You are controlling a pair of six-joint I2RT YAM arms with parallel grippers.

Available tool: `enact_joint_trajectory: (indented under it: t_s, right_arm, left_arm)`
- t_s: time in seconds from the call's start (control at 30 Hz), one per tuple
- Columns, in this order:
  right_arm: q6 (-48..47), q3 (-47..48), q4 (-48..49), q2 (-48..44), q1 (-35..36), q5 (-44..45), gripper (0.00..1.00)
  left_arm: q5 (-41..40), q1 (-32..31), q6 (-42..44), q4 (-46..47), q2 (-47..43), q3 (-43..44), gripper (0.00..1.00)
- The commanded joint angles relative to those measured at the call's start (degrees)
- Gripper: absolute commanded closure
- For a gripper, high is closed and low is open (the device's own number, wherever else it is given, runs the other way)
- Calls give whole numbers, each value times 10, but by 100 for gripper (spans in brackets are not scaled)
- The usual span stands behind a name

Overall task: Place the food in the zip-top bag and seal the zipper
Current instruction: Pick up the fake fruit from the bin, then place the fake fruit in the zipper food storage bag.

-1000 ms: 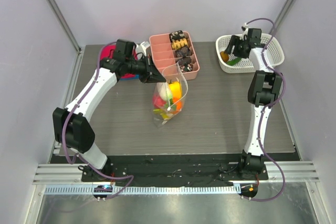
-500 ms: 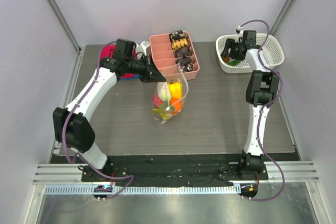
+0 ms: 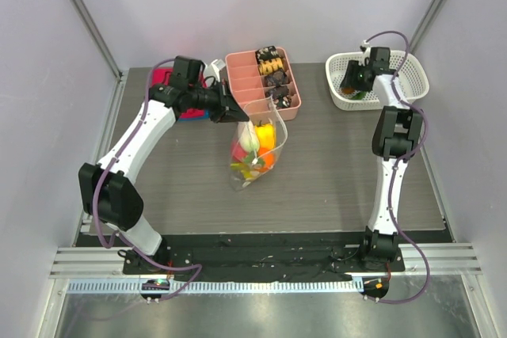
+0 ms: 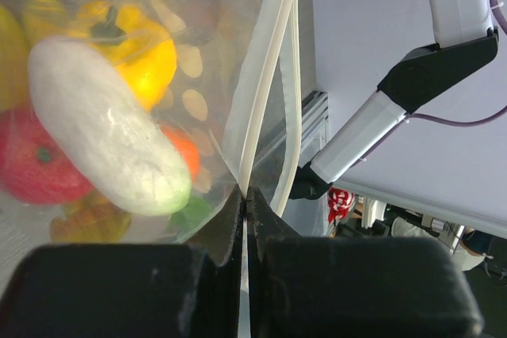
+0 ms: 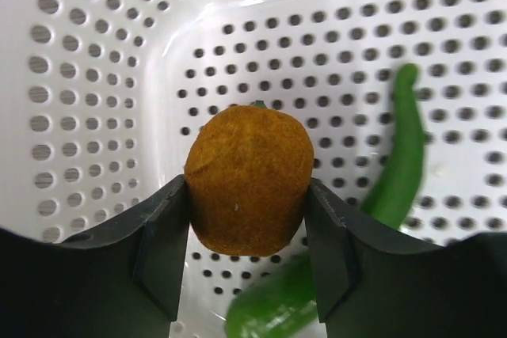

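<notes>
Squeezing the orange fruit (image 5: 249, 180) across its middle with the right gripper (image 5: 247, 235), in the white perforated basket (image 5: 119, 77). Probably light, hard, slippery. Pinching the zip-top bag (image 4: 230, 29) by its zipper (image 4: 263, 93) in the clenched left gripper (image 4: 245, 203)

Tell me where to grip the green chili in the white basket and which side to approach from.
Pinch the green chili on its free half, jaws across its narrow width, coming down from above. It lies long and curved in the white basket, so only its thin sides offer a hold; its other end sits close by the orange fruit, which could crowd the grip.
</notes>
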Motion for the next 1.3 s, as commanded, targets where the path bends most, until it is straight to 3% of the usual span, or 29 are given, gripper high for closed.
enact_joint_trajectory:
  t_s: [0.0,0.07,0.2,0.37,0.57,0.7,0.97,1.03,1.13,1.17,1.23,1.27]
  right_arm:
    - [-13,34,14,-112,-27,3,99]
    - [-13,11,12,-146,-32,-29,99]
    - [38,-64,8,-255,-26,-186,99]
    - [120,-189,3,-415,51,-264,99]
    - [154,-310,2,-555,185,-251,98]
    - [165,-349,-21,-582,277,-210,98]
    - [172,-408,-61,-582,357,-143,98]
    - [177,-403,-73,-568,365,-130,95]
    - [183,-390,-87,-541,369,-100,80]
    - [191,-379,-88,-532,369,-90,70]
    - [193,-348,-95,-511,370,-70,65]
    - [201,-337,-100,-504,371,-63,58]
  left_arm:
    - [-12,2,25,-15,-22,43,100]
    - [-15,1,26,-17,-22,45,100]
    - [-13,1,27,-19,-18,36,100]
    - [-9,1,20,-9,-9,28,100]
    - [-6,1,15,-6,-5,37,100]
    - [-4,1,11,1,-7,32,100]
    - [2,0,5,14,-12,24,100]
    - [3,1,4,18,-12,21,100]
    - [4,1,5,18,-13,20,100]
    - [4,0,6,18,-12,20,100]
    - [6,1,5,18,-10,21,100]
    - [7,1,5,18,-10,20,100]
